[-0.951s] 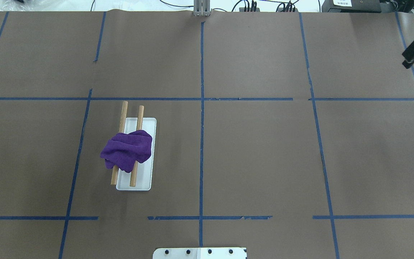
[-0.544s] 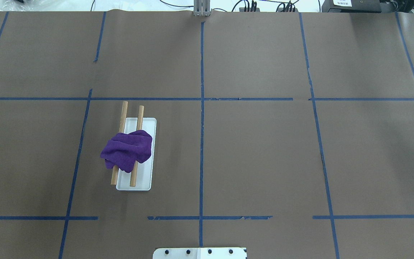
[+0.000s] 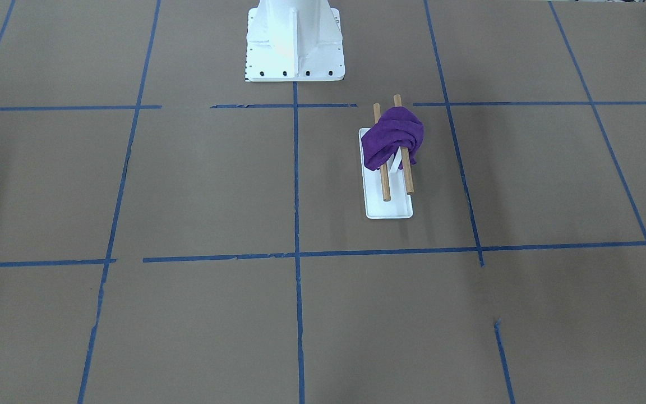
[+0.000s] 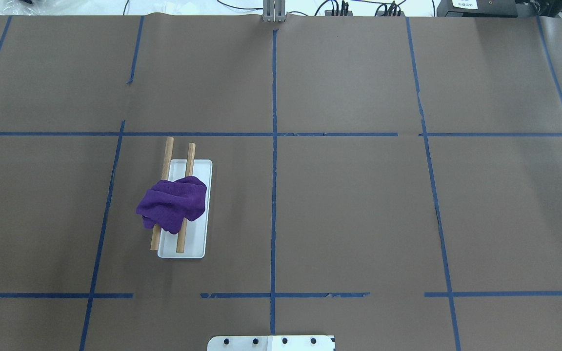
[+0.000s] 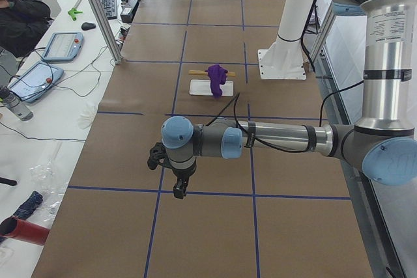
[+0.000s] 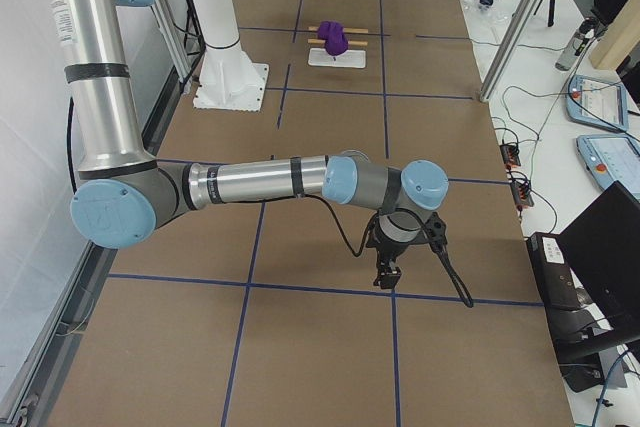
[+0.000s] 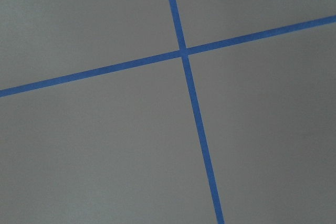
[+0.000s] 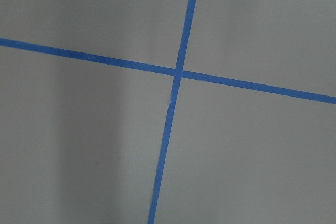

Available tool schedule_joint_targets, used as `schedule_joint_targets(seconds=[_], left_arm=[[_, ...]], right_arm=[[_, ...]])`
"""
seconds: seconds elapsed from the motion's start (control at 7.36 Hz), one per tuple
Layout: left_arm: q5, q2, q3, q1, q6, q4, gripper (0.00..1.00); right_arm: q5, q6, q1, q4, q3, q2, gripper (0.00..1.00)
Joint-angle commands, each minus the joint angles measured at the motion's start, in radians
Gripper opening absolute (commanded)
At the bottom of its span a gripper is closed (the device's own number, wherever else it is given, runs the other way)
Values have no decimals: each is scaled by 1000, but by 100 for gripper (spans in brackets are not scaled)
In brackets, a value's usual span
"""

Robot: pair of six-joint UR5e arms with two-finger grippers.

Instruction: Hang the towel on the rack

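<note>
1. Purple towel (image 4: 172, 204) lies bunched across both dowels of the rack (image 4: 194, 243), on the desk's (image 4: 359, 204) left half, nearer the robot-side edge.
2. Left gripper (image 5: 178, 191) and right gripper (image 6: 384, 278) hover above opposite desk ends; their opening and any contents cannot be told.

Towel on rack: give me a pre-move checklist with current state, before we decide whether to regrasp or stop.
1. towel resting on the rack: ok, it lies over both dowels.
2. Towel spread out: not ok, it is bunched in a wad toward the robot's end of the dowels.
3. Rack upright: ok, both dowels sit level above the white base.
4. left pincer clear of the rack: ok, over bare table far from it.
5. right pincer clear of the rack: ok, at the opposite table end.
6. Pincers open or shut: cannot tell, as they show in the side views only.
</note>
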Motion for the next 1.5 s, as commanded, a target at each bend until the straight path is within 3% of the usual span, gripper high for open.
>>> schedule_joint_targets(seconds=[0.0,1.36], left_arm=[[4,4,-12,-7,0,4,100],[10,3,-22,-6,4,1,100]], right_arm=[[1,22,1,3,7,2,100],[3,20,1,3,22,0,100]])
